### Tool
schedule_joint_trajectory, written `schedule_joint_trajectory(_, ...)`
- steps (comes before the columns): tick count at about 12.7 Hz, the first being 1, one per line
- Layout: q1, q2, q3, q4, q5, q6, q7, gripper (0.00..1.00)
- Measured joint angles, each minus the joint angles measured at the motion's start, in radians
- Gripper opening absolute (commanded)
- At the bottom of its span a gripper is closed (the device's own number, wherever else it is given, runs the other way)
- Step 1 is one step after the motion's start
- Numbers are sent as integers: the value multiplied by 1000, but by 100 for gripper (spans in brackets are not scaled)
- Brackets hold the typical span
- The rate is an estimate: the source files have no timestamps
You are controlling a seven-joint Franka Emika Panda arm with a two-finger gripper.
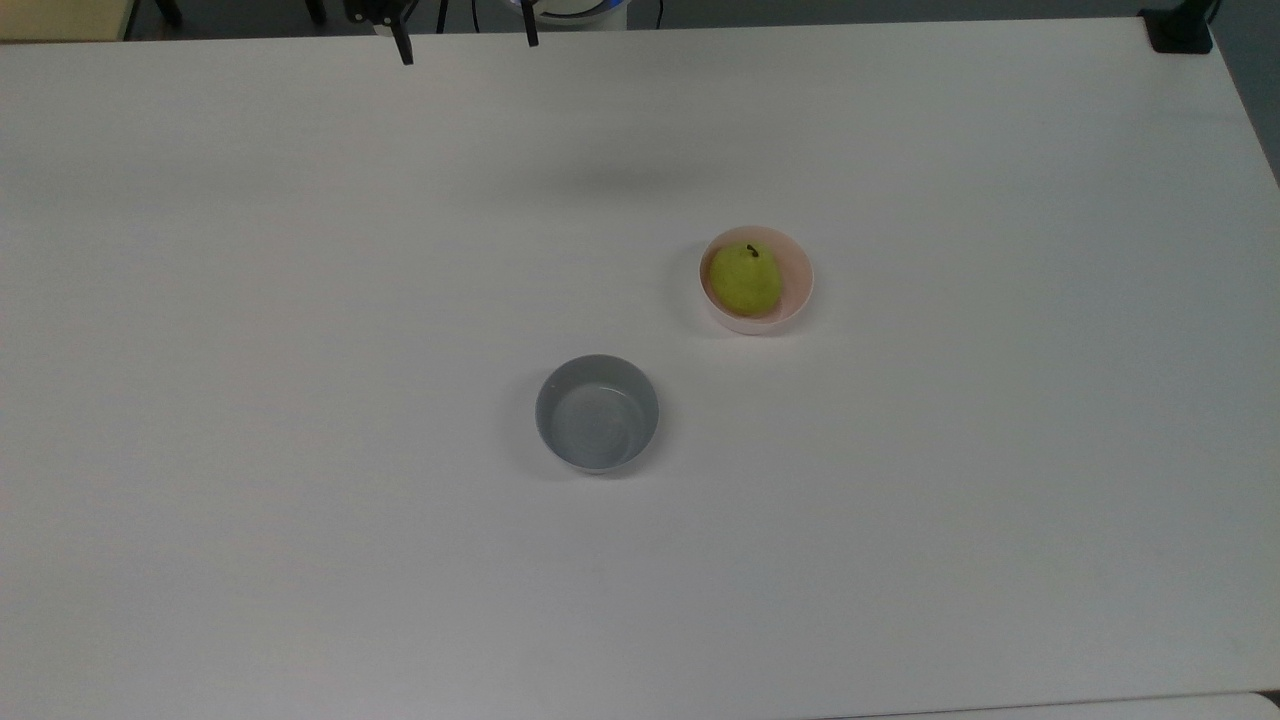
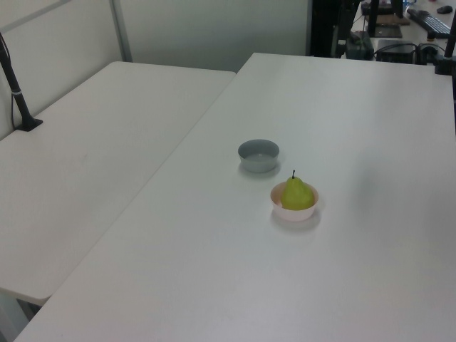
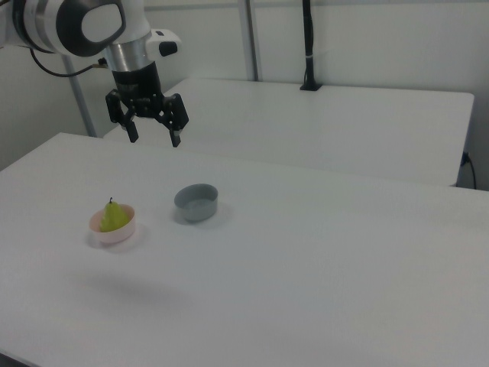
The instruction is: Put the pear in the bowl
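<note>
The pear (image 1: 745,279) sits upright in the pink bowl (image 1: 794,298) on the desk (image 1: 300,300); the tool (image 3: 151,126) hangs high, spread wide and empty; best it just keeps well clear

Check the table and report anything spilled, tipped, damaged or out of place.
Nothing stands out. The pear sits upright in the pink bowl, stem up. The grey bowl stands level and empty, apart from it. The gripper hangs above the table, jaws open and holding nothing.
</note>
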Motion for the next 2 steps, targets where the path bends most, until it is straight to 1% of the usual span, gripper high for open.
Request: schedule_joint_trajectory(2,0,0,0,-1,0,0,0,100)
